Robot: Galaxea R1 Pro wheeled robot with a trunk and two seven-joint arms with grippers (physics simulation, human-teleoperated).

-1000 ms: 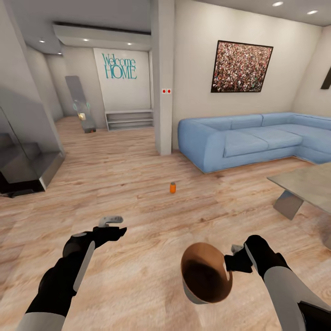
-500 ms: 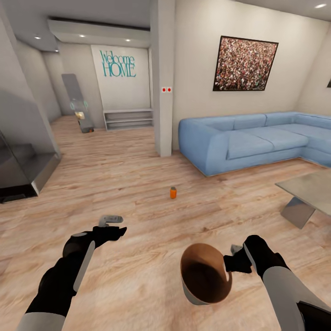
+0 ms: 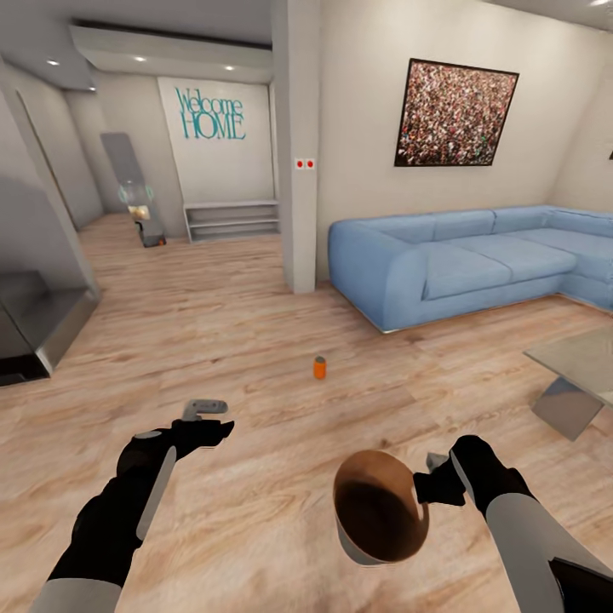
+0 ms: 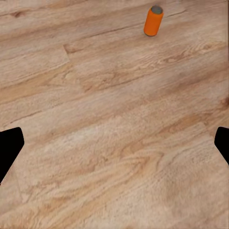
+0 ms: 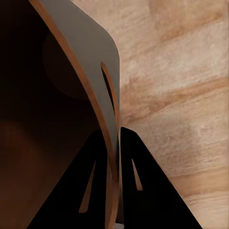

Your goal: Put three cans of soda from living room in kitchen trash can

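One orange-red can of soda stands upright on the wood plank floor of the living room, ahead of both arms; the left wrist view has the same can of soda far beyond the fingertips. My left gripper hovers open and holds nothing, short of the can and to its left. My right gripper is shut on the rim of the tash can, pale grey outside and brown inside, held tilted above the floor. In the right wrist view the fingers pinch the tash can's wall.
A blue corner sofa runs along the right wall. A low grey table sits at the right edge. A white pillar stands behind the can. Dark stairs are at the left. Open wood floor lies between me and the can.
The whole view has shifted: the camera moved forward and turned a little right, so the can sits slightly nearer and the table slid rightward. Both arms keep their pose.
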